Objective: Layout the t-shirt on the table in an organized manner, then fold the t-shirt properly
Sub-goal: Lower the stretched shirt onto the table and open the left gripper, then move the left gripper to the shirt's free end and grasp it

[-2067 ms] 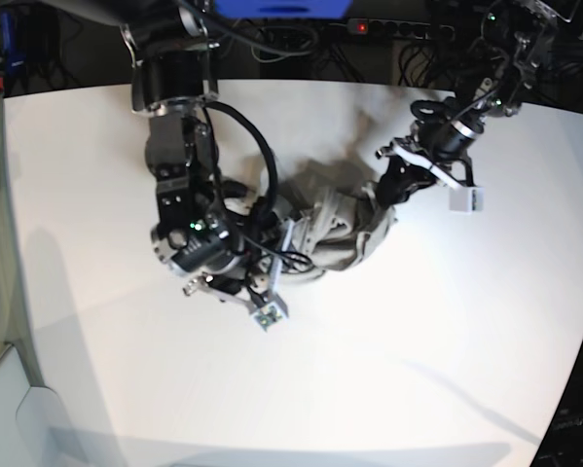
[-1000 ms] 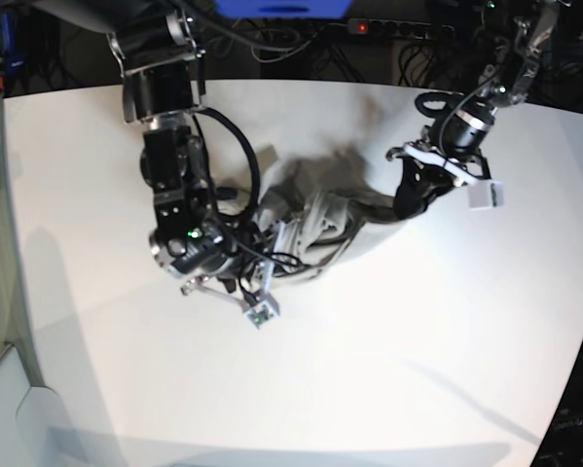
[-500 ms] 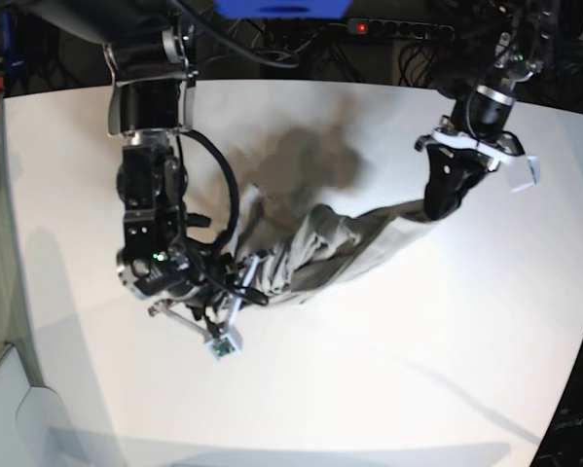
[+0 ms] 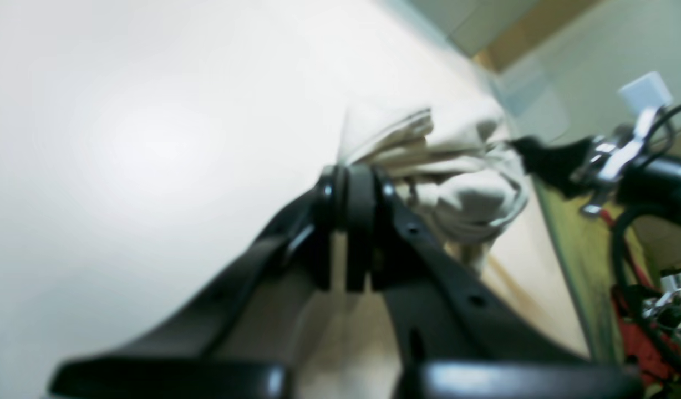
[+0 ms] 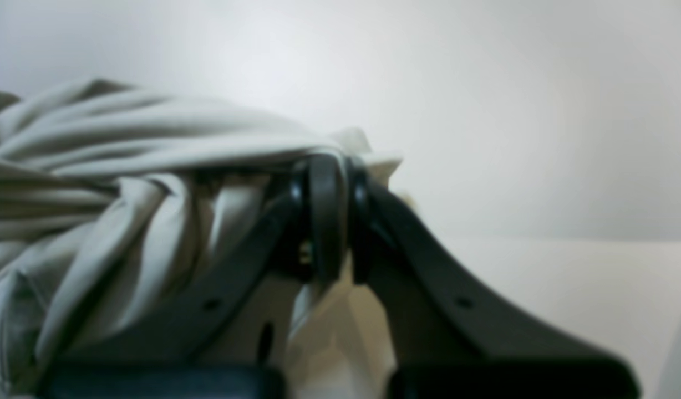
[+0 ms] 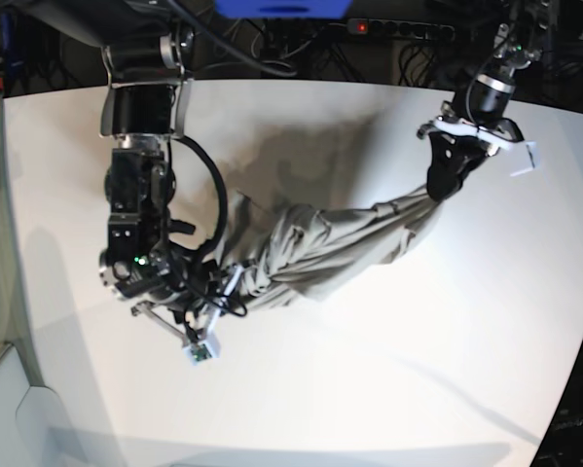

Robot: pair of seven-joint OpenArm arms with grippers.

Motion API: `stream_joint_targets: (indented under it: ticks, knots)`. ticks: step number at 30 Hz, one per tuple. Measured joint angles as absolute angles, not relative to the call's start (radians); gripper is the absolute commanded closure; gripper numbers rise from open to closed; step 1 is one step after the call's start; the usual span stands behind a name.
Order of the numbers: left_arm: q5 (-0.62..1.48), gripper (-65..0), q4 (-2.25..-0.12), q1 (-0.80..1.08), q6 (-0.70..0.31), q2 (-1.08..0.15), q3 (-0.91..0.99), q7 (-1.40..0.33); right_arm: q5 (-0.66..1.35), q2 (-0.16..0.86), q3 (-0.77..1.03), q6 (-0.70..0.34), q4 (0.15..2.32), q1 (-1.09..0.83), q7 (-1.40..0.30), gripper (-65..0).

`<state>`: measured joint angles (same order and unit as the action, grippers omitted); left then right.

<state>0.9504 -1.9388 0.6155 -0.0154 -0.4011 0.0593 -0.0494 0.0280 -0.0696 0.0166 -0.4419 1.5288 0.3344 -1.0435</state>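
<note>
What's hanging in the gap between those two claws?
The t-shirt spans it: the left gripper pinches one end, the right gripper the other, with the cloth stretched in a bunched band above the table. The base view shows it best.

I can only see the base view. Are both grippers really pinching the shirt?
Observer: Yes. The left wrist view shows the left gripper shut on the t-shirt.
Operator: And the other one?
Observer: The right wrist view shows the right gripper shut on a bunched fold of cloth.
Operator: Is the shirt flat?
Observer: No. Close up it hangs in rope-like pleats above the table.
</note>
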Motion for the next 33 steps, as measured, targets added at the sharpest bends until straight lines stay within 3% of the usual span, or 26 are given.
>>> stream_joint_targets:
  ticks: [7, 12, 15, 26, 29, 33]
  knots:
    - [0.95, -0.3, -1.938, 0.667, -0.03, -0.342, 0.213, -0.023, 0.004, -0.067, 0.07, -0.443, 1.529, 0.347, -1.037, 0.0]
    - [0.949, -0.3, -1.938, 0.684, -0.169, -0.283, 0.302, -0.028, -0.023, -0.033, 0.085, -0.442, 1.533, 0.353, -1.037, 0.0]
    - [0.949, -0.3, -1.937, 0.698, -0.176, -0.251, 0.354, -0.032, -0.019, -0.035, 0.079, -0.442, 1.534, 0.359, -1.035, 0.0]
    - [0.945, -0.6, -1.872, 0.531, -0.165, -0.254, 0.249, -0.081, -0.018, -0.044, 0.078, -0.442, 1.534, 0.332, -1.037, 0.0]
    - [0.937, -6.8, -1.866, 0.453, -0.164, -0.254, 0.234, -0.292, -0.019, -0.044, 0.077, -0.442, 1.536, 0.335, -1.035, 0.0]
    - [0.935, -27.8, -1.84, 0.292, -0.178, -0.237, 0.242, -0.501, -0.019, -0.044, 0.076, -0.442, 1.536, 0.333, -1.042, 0.0]
